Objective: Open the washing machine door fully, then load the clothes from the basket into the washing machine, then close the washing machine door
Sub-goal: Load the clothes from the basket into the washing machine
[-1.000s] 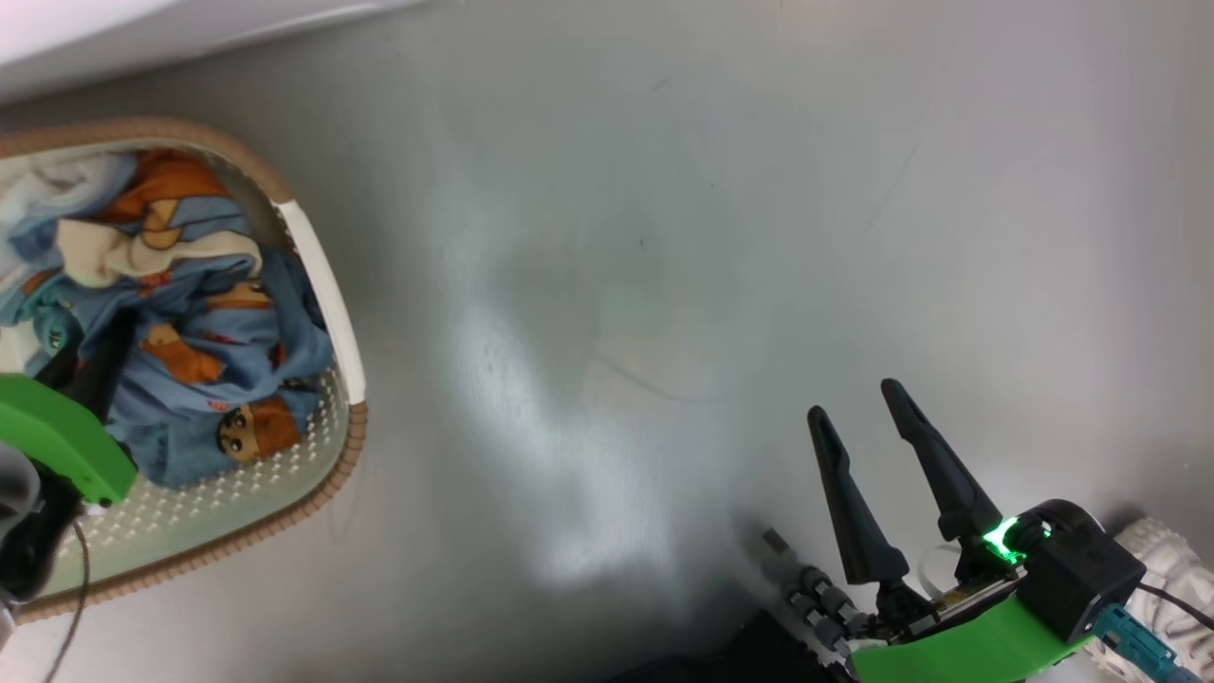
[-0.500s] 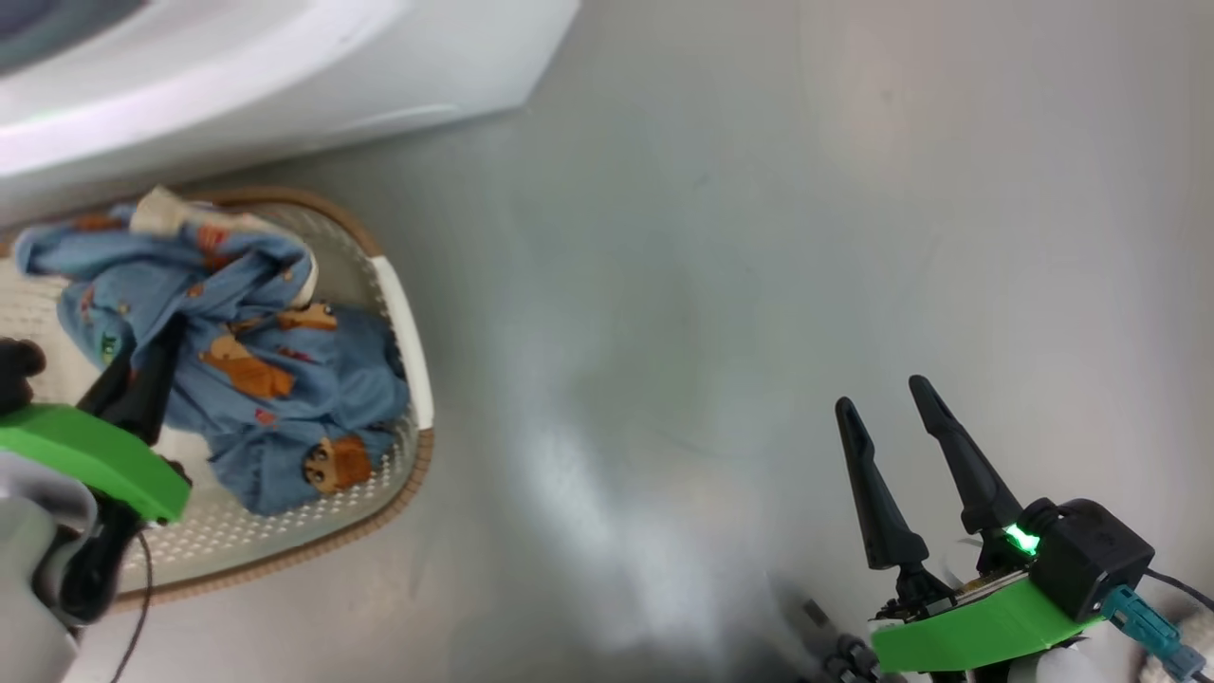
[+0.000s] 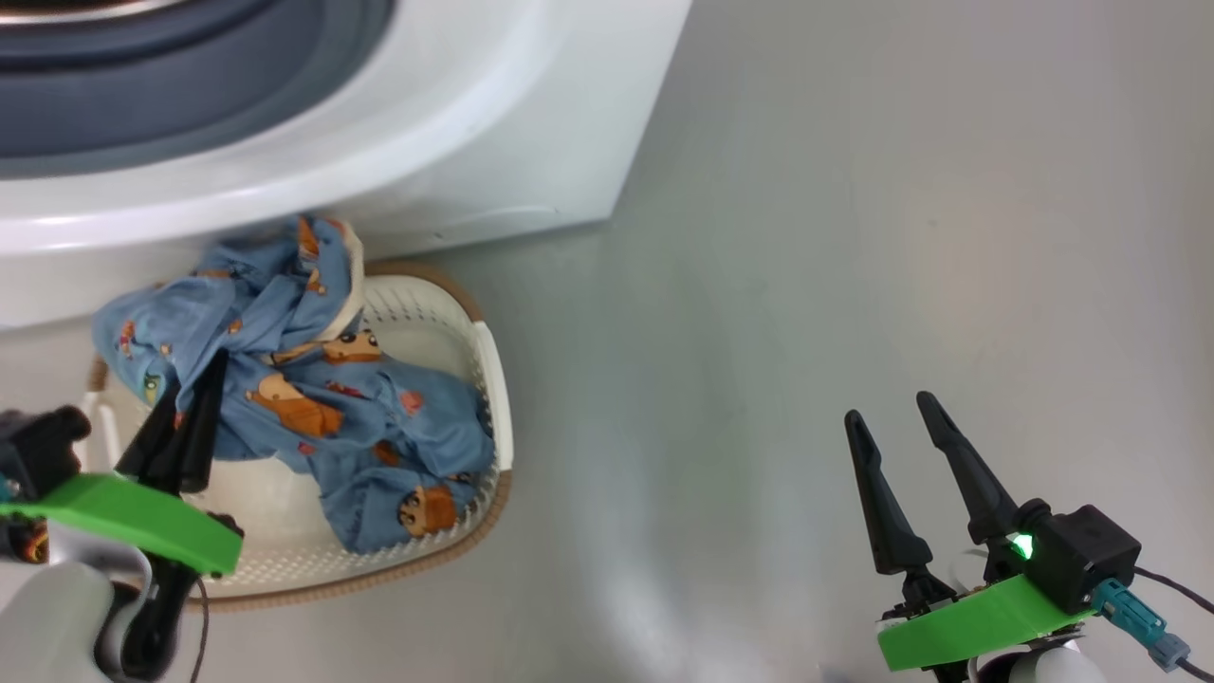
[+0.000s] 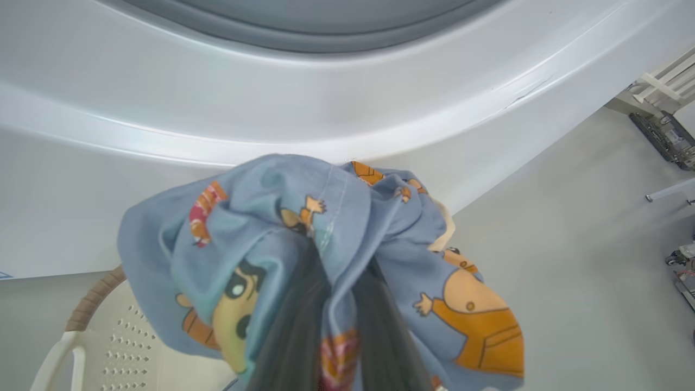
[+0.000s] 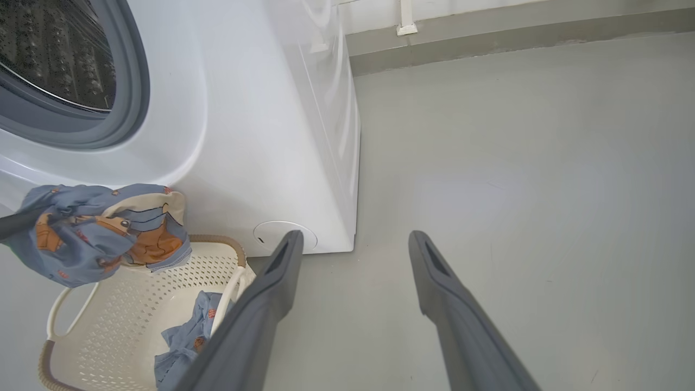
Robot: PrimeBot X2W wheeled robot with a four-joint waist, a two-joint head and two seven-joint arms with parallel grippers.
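Note:
My left gripper (image 3: 194,379) is shut on the clothes (image 3: 285,398), a light blue bundle with orange cartoon figures, held just above the basket (image 3: 493,379). In the left wrist view the clothes (image 4: 326,228) drape over my left gripper (image 4: 342,282) and hide its tips, close below the washing machine (image 4: 271,119). The right wrist view has the lifted clothes (image 5: 92,233) over the basket (image 5: 125,304), where more printed fabric (image 5: 184,342) lies. The washing machine (image 3: 474,142) shows its uncovered grey gasket (image 5: 130,81) and steel drum (image 5: 59,49); its door is out of view. My right gripper (image 3: 892,403) stands open, holding nothing.
Grey floor (image 3: 854,237) stretches to the right of the washing machine, and the right gripper (image 5: 355,239) hangs above it. A wall base (image 5: 488,38) runs along the far side. Some equipment (image 4: 662,136) stands at the right in the left wrist view.
The head camera has tilted up, bringing the washing machine into view. My left gripper has lifted the clothes up out of the basket. The right gripper stays open and has risen a little.

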